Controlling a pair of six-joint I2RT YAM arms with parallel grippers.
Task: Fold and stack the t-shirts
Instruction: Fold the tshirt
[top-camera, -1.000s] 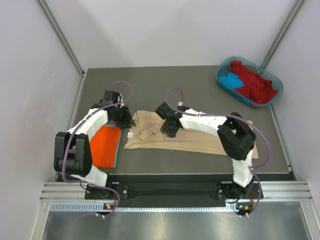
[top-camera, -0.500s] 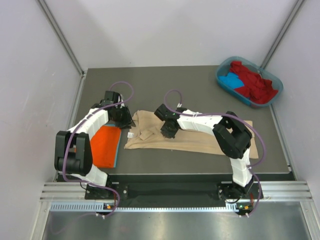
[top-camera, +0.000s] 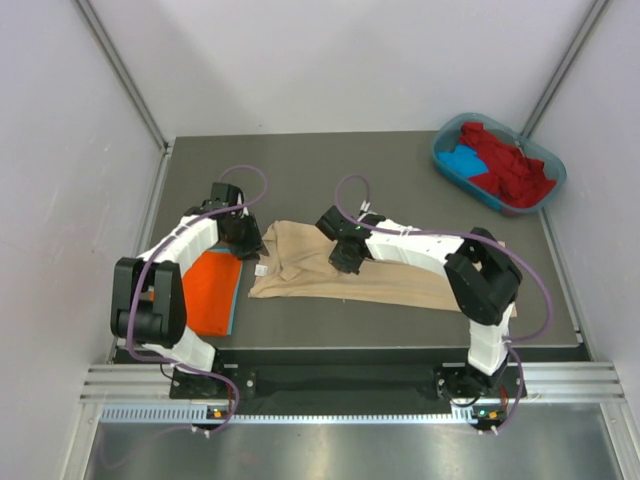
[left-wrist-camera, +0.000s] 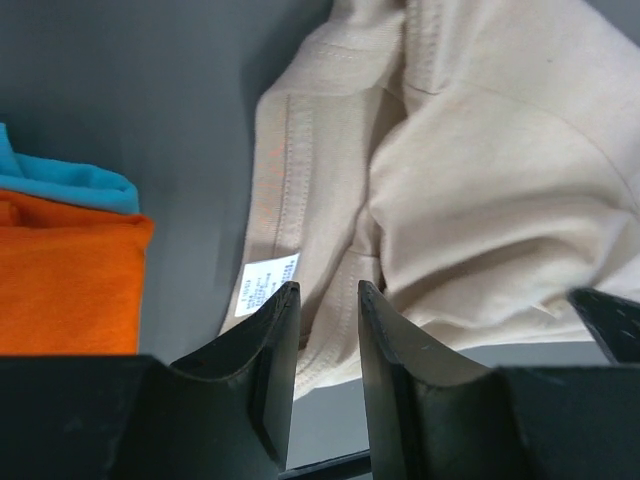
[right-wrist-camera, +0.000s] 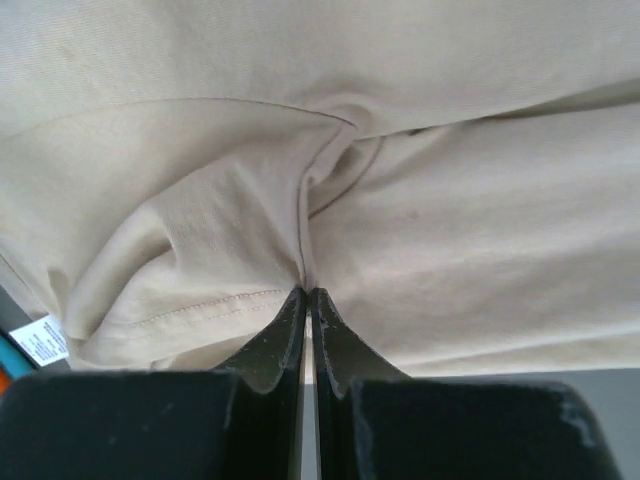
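**Top view.** The beige t-shirt (top-camera: 400, 280) lies spread across the middle of the dark surface (top-camera: 350, 180), running from centre-left towards the right near edge. Left of it, and apart from it, the folded orange t-shirt (top-camera: 212, 290) rests on a blue t-shirt (left-wrist-camera: 60, 180), of which you see only an edge. At the far right corner, the tub (top-camera: 438, 150) holds a crumpled red t-shirt (top-camera: 510, 160) and a second blue t-shirt (top-camera: 462, 160).

**Right arm.** Your right pincer (top-camera: 343, 262) sits on the left part of the beige t-shirt. In the right wrist view this pincer (right-wrist-camera: 306, 295) is clenched, its two fingers pressed together on a pinched ridge of beige cloth. Creases fan out from the tips.

**Left arm.** Your left pincer (top-camera: 250, 243) is at the shirt's far left corner, between the orange stack and the beige cloth. In the left wrist view this pincer (left-wrist-camera: 325, 290) is released: a narrow gap separates the fingers and nothing lies between them. The white neck label (left-wrist-camera: 268, 285) shows just left of the tips, at the collar seam.
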